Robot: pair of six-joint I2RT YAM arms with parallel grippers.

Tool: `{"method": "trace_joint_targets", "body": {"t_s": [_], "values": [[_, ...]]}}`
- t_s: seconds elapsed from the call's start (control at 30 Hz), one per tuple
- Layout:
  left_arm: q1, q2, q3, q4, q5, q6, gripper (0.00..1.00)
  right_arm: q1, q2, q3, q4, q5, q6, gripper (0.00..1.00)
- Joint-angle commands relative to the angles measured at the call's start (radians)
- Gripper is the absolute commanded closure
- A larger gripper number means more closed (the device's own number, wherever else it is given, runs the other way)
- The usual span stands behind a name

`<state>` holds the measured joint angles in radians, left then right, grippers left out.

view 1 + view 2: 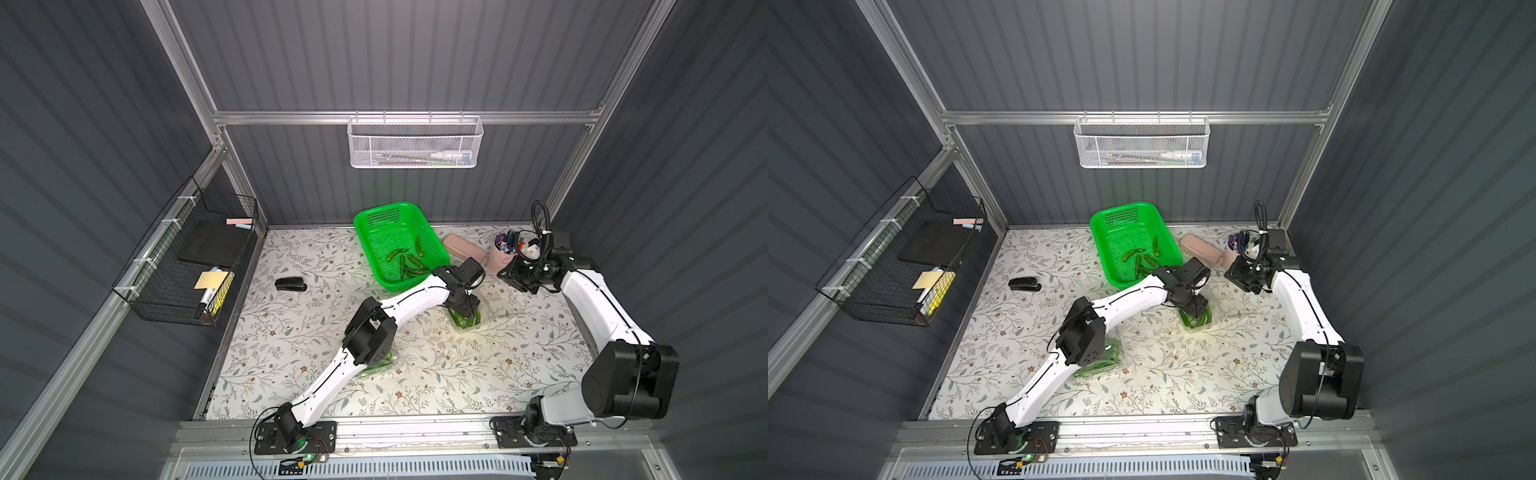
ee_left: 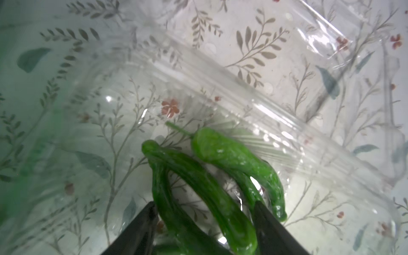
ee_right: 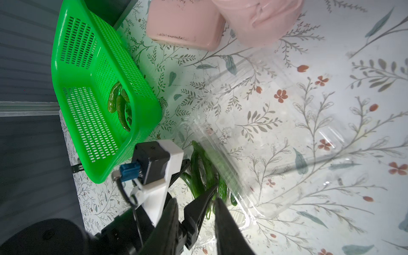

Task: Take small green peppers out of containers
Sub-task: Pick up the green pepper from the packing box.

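Note:
One clear container (image 1: 492, 309) (image 2: 220, 81) lies open on the table right of centre, its lid (image 3: 287, 136) folded flat. Small green peppers (image 2: 234, 154) (image 3: 198, 172) lie in its tray. My left gripper (image 1: 465, 311) (image 1: 1194, 309) (image 2: 205, 205) reaches down into that tray, and its open fingers (image 2: 143, 227) are closing around two peppers from both sides. My right gripper (image 1: 509, 278) (image 1: 1235, 276) (image 3: 196, 198) hovers beside the lid, slightly open and holding nothing. A second container (image 1: 386, 365) (image 1: 1104, 361) with peppers inside lies partly hidden under my left arm.
A bright green basket (image 1: 382, 218) (image 3: 88, 66) at the back centre holds several peppers (image 1: 407, 262). A pink case (image 1: 463, 249) and a pink cup of pens (image 1: 505, 253) stand close behind my right gripper. A black stapler (image 1: 291, 284) lies at the left.

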<state>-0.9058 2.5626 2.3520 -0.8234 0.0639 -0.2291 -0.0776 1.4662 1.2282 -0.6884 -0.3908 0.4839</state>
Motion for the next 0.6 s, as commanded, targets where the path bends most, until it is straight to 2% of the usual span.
{"method": "trace_joint_targets", "body": {"t_s": [0.0,0.23,0.43,0.57], "values": [[0.012,0.021,0.030,-0.066,-0.022,-0.026,0.34,0.001,0.001,0.007,-0.011,-0.009,-0.021,0.69],[0.021,0.012,0.011,-0.057,-0.019,-0.035,0.45,0.001,0.002,0.004,-0.010,-0.008,-0.024,0.70],[0.031,0.002,0.017,-0.031,0.007,-0.031,0.63,0.001,0.002,0.004,-0.013,-0.002,-0.026,0.70],[0.044,-0.022,0.015,-0.009,0.034,-0.039,0.71,0.002,-0.001,0.004,-0.016,0.008,-0.026,0.70]]}}
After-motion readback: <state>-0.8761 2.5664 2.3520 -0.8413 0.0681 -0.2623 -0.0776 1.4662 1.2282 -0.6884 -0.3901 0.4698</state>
